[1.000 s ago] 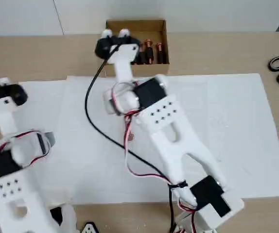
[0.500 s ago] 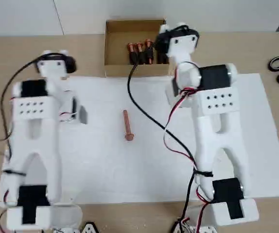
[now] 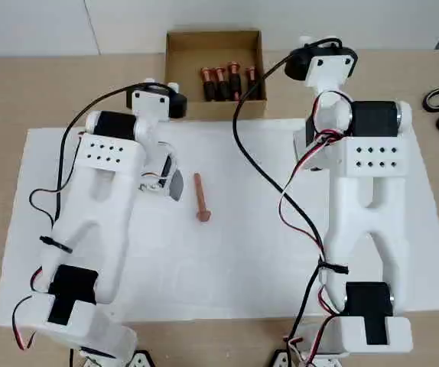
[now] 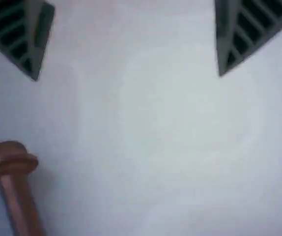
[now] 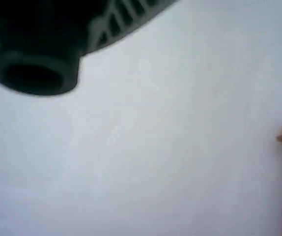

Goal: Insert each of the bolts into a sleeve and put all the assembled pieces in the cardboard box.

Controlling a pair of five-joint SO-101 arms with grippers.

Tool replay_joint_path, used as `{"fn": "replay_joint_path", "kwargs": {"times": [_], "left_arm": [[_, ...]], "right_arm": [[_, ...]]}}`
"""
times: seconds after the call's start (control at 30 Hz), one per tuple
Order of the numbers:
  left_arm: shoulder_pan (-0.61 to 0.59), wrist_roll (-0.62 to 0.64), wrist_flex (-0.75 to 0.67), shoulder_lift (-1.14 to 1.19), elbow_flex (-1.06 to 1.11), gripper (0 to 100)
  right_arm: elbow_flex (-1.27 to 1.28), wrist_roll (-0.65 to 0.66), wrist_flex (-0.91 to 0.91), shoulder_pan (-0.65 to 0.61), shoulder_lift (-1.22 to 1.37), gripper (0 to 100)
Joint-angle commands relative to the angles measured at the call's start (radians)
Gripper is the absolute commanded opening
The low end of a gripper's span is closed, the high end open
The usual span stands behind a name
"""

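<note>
Right hand [image 5: 47, 34] grips sleeve [image 5: 33, 73]; cardboard box [image 3: 213, 34] holds four assembled pieces [image 3: 220, 82].

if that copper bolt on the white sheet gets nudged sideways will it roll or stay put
The bolt lies flat on a round shank, so it would probably roll, likely curving around its wider flanged head. It looks like rigid metal, so unlikely to bend.

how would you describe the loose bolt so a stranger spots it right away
Find the white sheet on the wooden table. Near its middle, in front of the cardboard box, lies a copper-coloured bolt. Unlike the pieces in the box, it lies alone, with no black sleeve.
</note>
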Motion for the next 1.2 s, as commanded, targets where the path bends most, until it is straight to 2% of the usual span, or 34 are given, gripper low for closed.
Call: {"fn": "replay_joint_path", "kwargs": {"times": [0.0,0.13,0.47,0.7,0.87,1.03,1.17], "left_arm": [[0.008,0.014,-0.095,0.017,-0.012,22],[0.063,0.175,-0.160,0.109,-0.008,22],[0.215,0.381,-0.209,0.235,-0.013,22],[0.215,0.450,-0.218,0.336,-0.013,22],[0.219,0.451,-0.216,0.358,-0.013,22],[0.219,0.451,-0.218,0.361,-0.030,13],[0.221,0.451,-0.218,0.362,-0.036,11]], "right_arm": [[-0.054,0.009,0.013,0.012,-0.053,0.4],[-0.054,0.009,0.012,0.013,-0.051,0.4],[-0.054,0.009,0.013,0.012,-0.051,0.4],[-0.054,0.009,0.013,0.010,-0.051,0.4],[-0.054,0.006,0.013,0.008,-0.051,0.4],[-0.054,0.006,0.013,0.008,-0.051,0.4],[-0.026,0.006,0.012,0.008,-0.053,0.4]]}}
